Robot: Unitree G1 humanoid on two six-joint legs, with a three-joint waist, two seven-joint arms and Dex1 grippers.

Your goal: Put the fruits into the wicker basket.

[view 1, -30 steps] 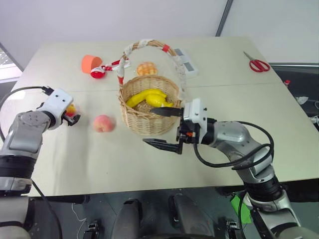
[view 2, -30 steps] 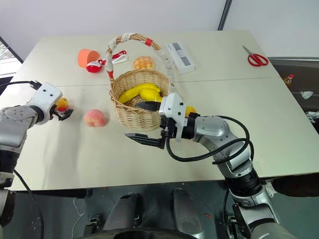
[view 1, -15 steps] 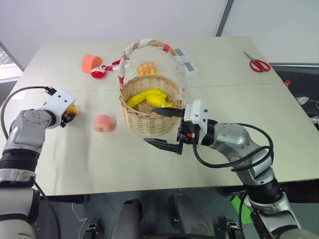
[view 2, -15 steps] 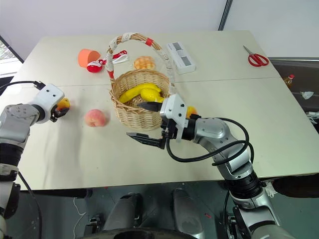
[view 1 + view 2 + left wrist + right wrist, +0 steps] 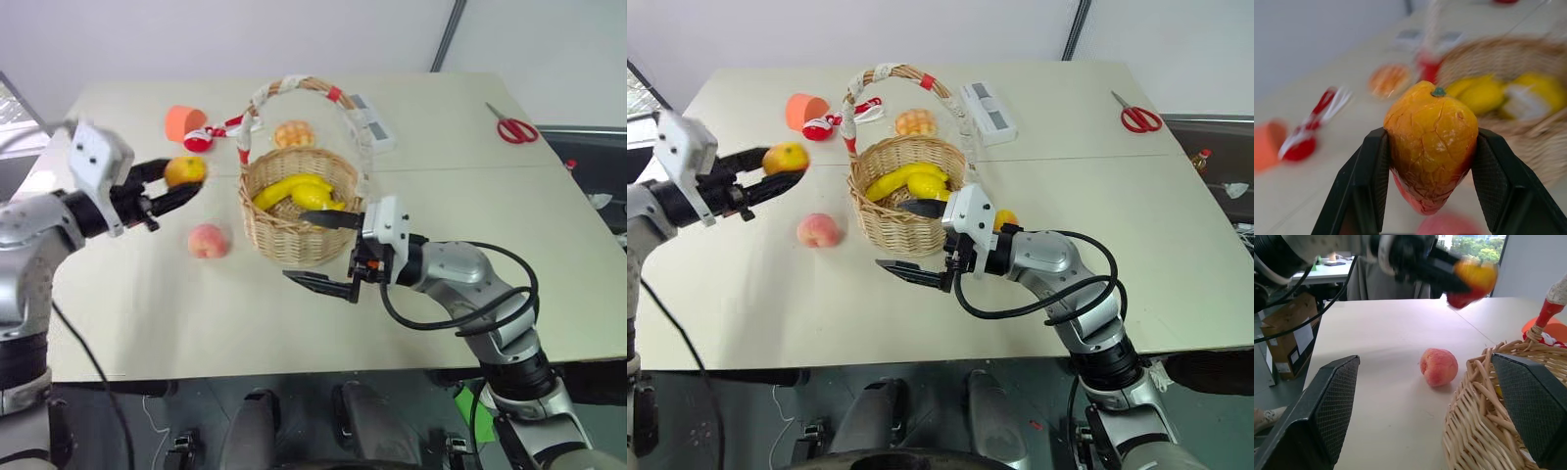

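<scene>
Since the earlier frame the left pincer [image 5: 174, 189] has lifted the mango [image 5: 185, 170] off the tabletop [image 5: 549, 225] toward the basket [image 5: 294, 235].

Left wrist view: both fingers [image 5: 1369, 171] clamp the mango, probably for carrying.

Right wrist view: the right pincer [image 5: 1425, 396] stands wide apart beside the basket; the peach [image 5: 1439, 366] lies near it.

We observe the left gripper [image 5: 179, 186], clamped on the elongated red-and-yellow mango [image 5: 185, 171], has lifted it off the table and carried it toward the round woven wicker basket [image 5: 294, 220].
</scene>
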